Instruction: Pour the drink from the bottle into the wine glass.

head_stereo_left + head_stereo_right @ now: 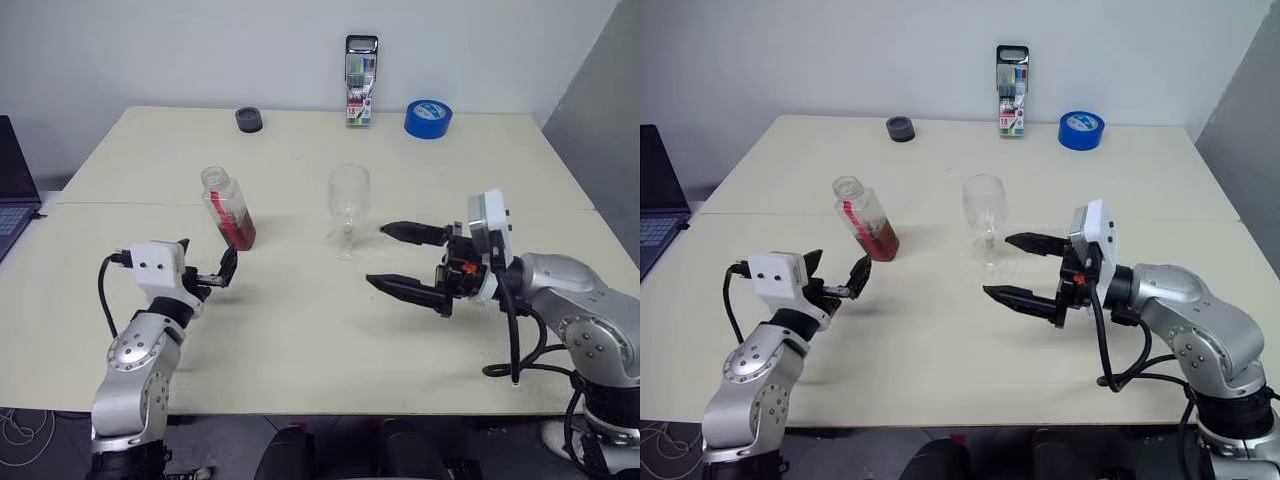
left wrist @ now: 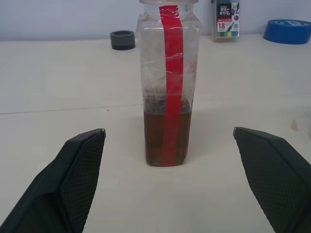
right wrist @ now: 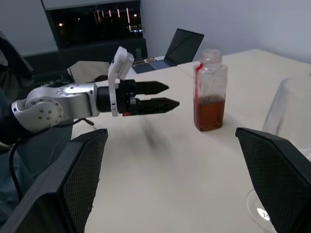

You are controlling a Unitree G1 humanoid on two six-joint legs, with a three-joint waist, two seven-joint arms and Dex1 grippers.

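Your left gripper (image 1: 205, 268) stands spread wide just short of the bottle (image 1: 229, 208), upright and uncapped beside the wine glass (image 1: 348, 205) on the table (image 1: 300, 330), so centre its 2 fingers low around the drink (image 2: 167, 138), then close squarely.

Bottle (image 1: 227, 208) clear, red strip; drink (image 2: 165, 138) reddish-brown; tape roll (image 1: 428, 118) blue.

Even, bright indoor light, soft shadows

The table (image 1: 300, 330) was evenly lit from above; the bottle (image 1: 228, 208) and wine glass (image 1: 348, 205) cast faint, short shadows. In the right wrist view the glass edge was blurred and a dark window showed small lamp reflections
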